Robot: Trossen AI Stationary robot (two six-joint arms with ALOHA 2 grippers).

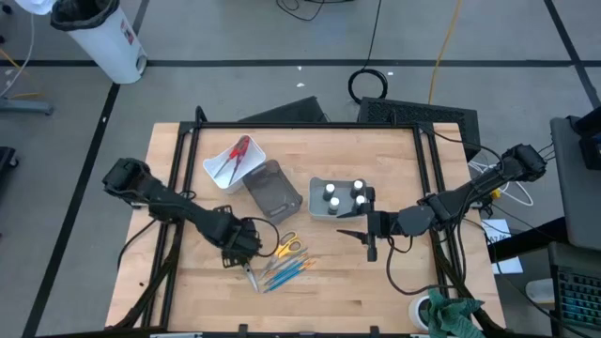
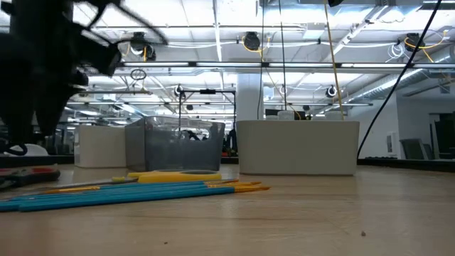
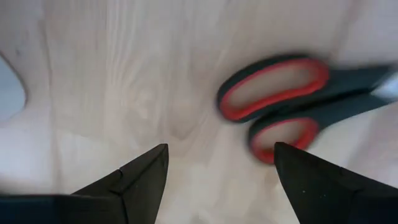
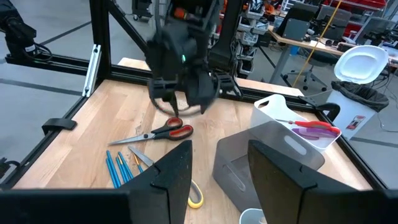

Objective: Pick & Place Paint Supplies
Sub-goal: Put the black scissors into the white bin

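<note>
Reading the red-handled scissors first: they lay flat on the bare wood just beneath the left gripper, unheld, closest of the loose supplies to it. In the left wrist view we saw both red loops just ahead of the open fingertips, offset toward one finger rather than centred in the gap. Long axis: handles at the claw, dark blades running away from it, nearly parallel to the line between the fingers. In the right wrist view the same scissors lay with the blades trailing off toward the teal brushes.

Left claw fingers stood well apart, nothing between them. We judged the next move as a small sideways shift to centre on the handles, then down.

Left arm was far nearer; it reached out low over the table with the wrist pitched down, gripper over the loose pile. Yellow scissors sat just beside it, brushes just past.

Right gripper waited well apart, beside the tray of white-capped bottles, fingers parted and empty.
</note>
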